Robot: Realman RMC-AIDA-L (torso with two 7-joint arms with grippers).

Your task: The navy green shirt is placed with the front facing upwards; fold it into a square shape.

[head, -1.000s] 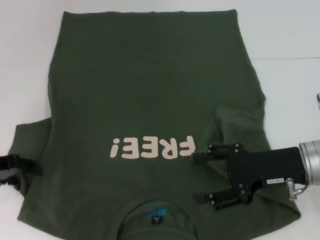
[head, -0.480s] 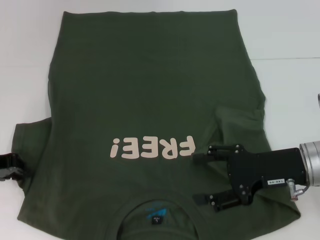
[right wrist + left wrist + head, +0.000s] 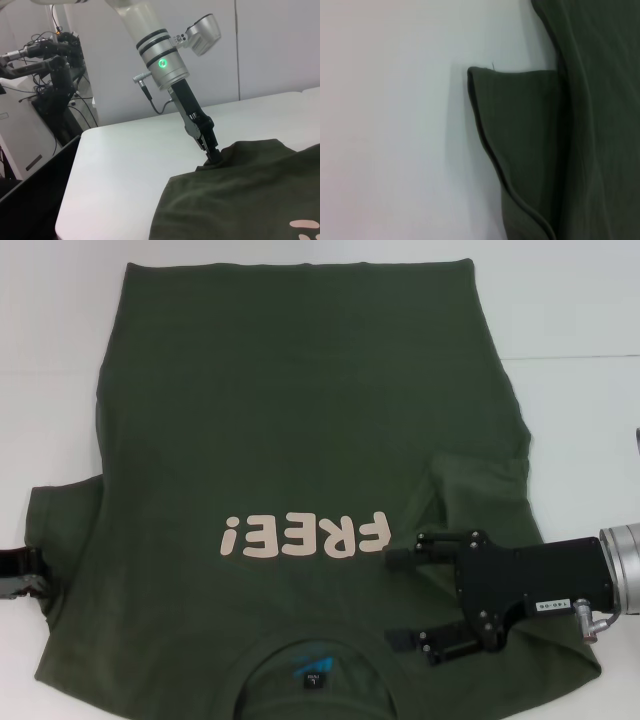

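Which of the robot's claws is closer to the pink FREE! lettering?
The right claw: it hovers open just beside the end of the FREE! lettering. The left claw is far off at the shirt's left sleeve edge.

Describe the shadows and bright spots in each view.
Head view: even light, no glare on the table, right gripper over the shirt. Left wrist view: the sleeve throws a soft shadow on the table. Right wrist view: a green lamp glows above the left gripper.
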